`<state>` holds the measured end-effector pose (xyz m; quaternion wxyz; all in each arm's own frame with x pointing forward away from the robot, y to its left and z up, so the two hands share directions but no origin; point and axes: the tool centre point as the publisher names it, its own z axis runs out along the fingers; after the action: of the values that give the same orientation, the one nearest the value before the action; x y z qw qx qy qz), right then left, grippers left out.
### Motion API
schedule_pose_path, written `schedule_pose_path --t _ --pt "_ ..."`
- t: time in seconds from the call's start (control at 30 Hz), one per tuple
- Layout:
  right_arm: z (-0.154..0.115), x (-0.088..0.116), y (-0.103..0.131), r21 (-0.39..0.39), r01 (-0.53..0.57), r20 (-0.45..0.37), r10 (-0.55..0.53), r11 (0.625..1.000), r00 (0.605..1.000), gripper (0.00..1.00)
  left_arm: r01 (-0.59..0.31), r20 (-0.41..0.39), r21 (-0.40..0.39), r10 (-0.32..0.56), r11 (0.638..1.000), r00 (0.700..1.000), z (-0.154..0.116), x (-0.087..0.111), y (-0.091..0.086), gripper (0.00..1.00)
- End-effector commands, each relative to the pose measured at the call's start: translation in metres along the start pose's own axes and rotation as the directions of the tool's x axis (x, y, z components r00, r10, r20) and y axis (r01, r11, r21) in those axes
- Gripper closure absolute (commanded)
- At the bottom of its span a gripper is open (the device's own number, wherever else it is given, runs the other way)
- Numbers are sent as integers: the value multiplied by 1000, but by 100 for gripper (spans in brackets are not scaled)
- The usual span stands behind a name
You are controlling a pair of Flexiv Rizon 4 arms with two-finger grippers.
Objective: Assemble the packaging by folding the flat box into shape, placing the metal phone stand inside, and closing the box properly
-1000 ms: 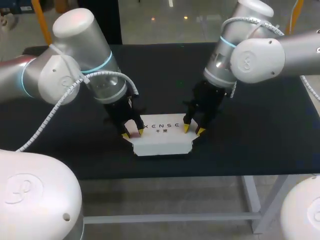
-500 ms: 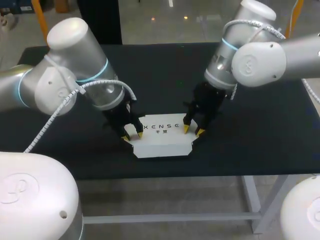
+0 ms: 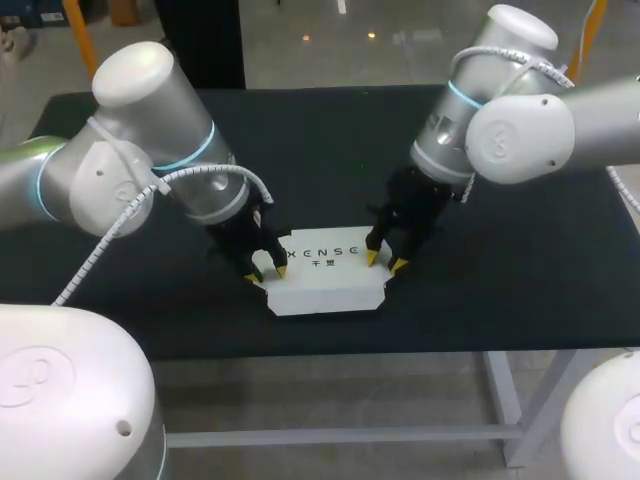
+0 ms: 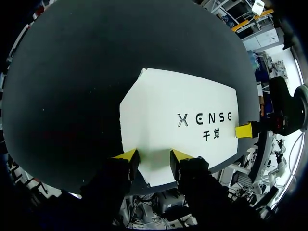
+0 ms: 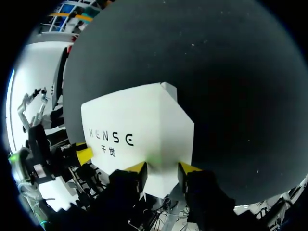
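The white cardboard box (image 3: 325, 280) lies low on the black table (image 3: 520, 260), printed face up and corners bevelled. My left gripper (image 3: 267, 272) is at its left end and my right gripper (image 3: 385, 262) at its right end. In the left wrist view the box (image 4: 178, 115) runs ahead of the left gripper (image 4: 154, 155), whose yellow tips pinch the near end flap from both sides. The right wrist view shows the same: the box (image 5: 139, 120) with its end flap between the right gripper's (image 5: 161, 167) tips. No metal phone stand is visible.
Bare black table surrounds the box on every side. The table's front edge (image 3: 330, 352) runs close in front of the box.
My left arm has shifted slightly and its fingers have drawn in a little on the box's left end. The right gripper and the box have hardly moved.
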<state>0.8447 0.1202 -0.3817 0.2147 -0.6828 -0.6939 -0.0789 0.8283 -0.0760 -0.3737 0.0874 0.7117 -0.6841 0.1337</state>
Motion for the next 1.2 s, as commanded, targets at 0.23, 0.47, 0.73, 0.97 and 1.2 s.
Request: schedule_pose_path --t 0.23,0.47,0.73,0.97,1.2 --pt "6 -4 -1 -75 -3 -25 1 997 1000 53 -4 -7 -9 4 1000 1000 10 -1 0 55" --pt "10 -3 2 -103 7 -24 -10 995 1000 53 -9 -8 -14 9 1000 1000 11 0 -1 56" --pt "9 -2 5 -155 10 -33 -16 988 999 53 -16 -18 -13 15 1000 1000 13 1 -3 56" --pt "10 -3 6 -185 9 -61 -20 983 998 53 -22 -23 -15 22 1000 999 14 2 -5 57" --pt "11 -4 7 -202 11 -81 -28 979 996 53 -22 -29 -12 22 1000 999 14 2 -5 58"
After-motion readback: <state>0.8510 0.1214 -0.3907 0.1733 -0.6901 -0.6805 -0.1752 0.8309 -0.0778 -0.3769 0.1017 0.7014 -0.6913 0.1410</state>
